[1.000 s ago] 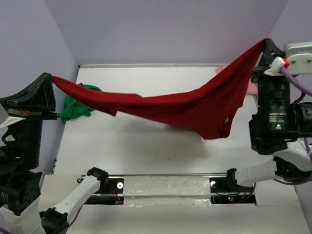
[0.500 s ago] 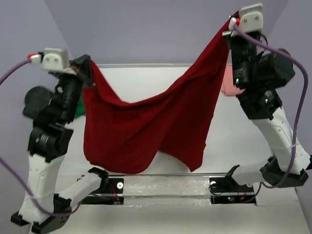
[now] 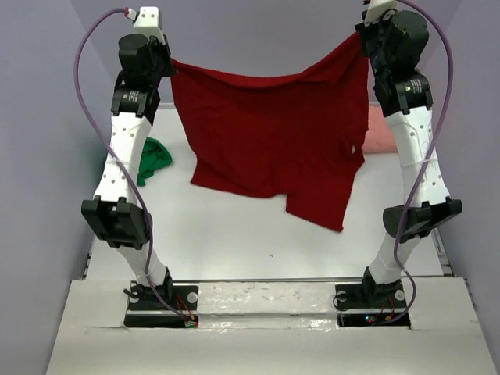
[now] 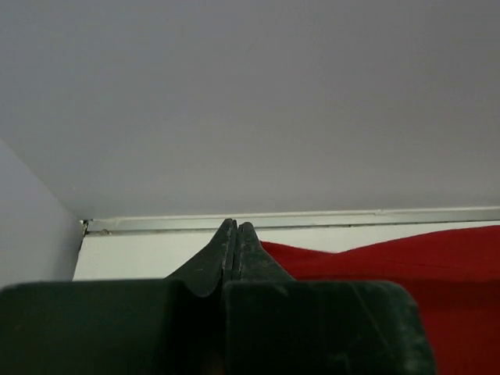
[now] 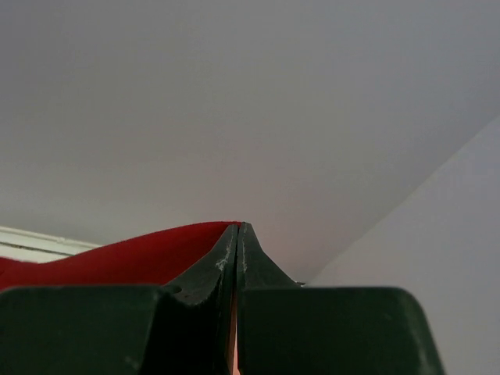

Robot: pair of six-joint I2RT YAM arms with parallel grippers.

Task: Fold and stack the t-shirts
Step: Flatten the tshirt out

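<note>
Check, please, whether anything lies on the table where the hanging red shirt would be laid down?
Nothing visible does. The visible table below the dark red shirt looks bare; the green shirt lies at its left edge, the pink shirt at its right.

White table [image 3: 234, 234]. Pale lilac back wall [image 3: 258, 39] stands at the table's far edge. Glossy white strip [image 3: 266, 301] lies along its near edge.

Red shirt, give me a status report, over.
Left gripper and right gripper shut on the dark red t-shirt, one at each top end. Hangs spread between them. Green t-shirt and pink t-shirt off to the sides, nothing blocking.
</note>
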